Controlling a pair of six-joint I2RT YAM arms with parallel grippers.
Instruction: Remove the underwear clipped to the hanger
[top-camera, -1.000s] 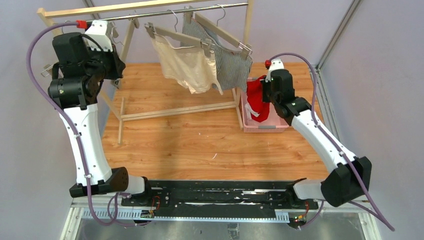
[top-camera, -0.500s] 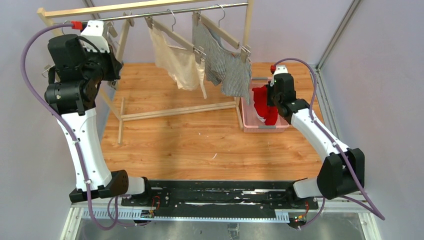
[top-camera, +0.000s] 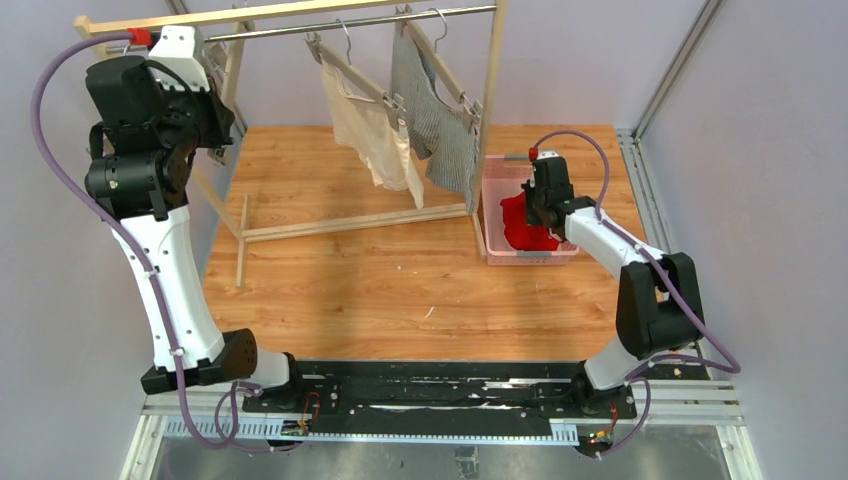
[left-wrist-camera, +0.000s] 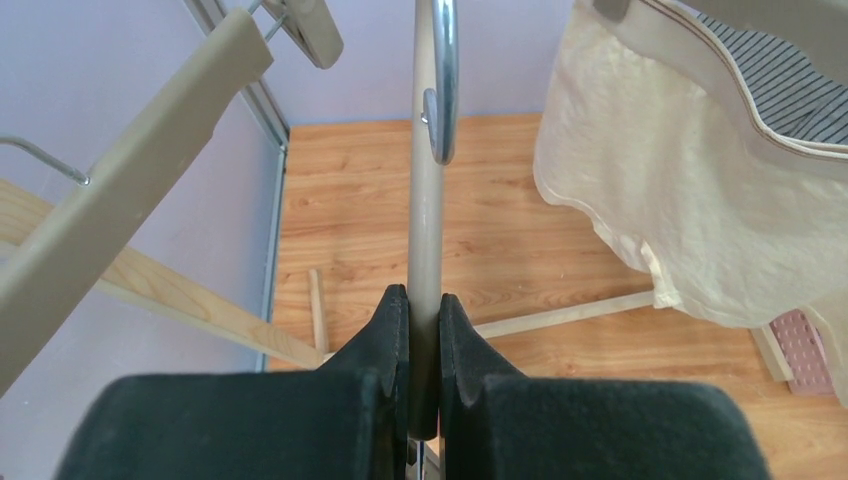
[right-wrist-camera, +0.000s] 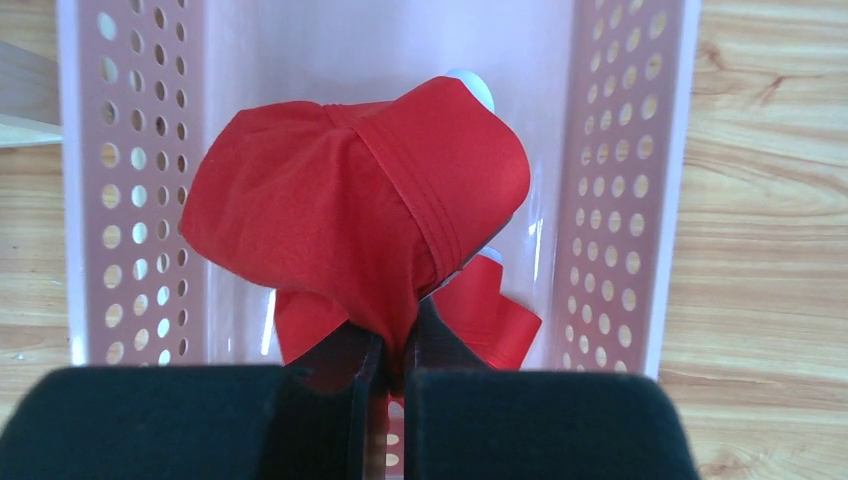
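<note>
My right gripper (right-wrist-camera: 392, 340) is pinched shut on the red boxers (right-wrist-camera: 350, 220), low inside the pink basket (right-wrist-camera: 620, 150). My left gripper (left-wrist-camera: 425, 320) is clamped on what looks like a bare hanger (left-wrist-camera: 428, 230) bar. The cream pair (top-camera: 366, 132) and pinstriped pair (top-camera: 440, 135) hang clipped under the rail (top-camera: 270, 30). They look like light, limp cloth; I'd pinch a hem just below a clip and pull down.

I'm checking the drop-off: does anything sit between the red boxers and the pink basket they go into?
Nothing visible does. The red boxers, pinched in the right end effector, hang inside the pink basket, between its perforated walls, with no other item in their way.
</note>
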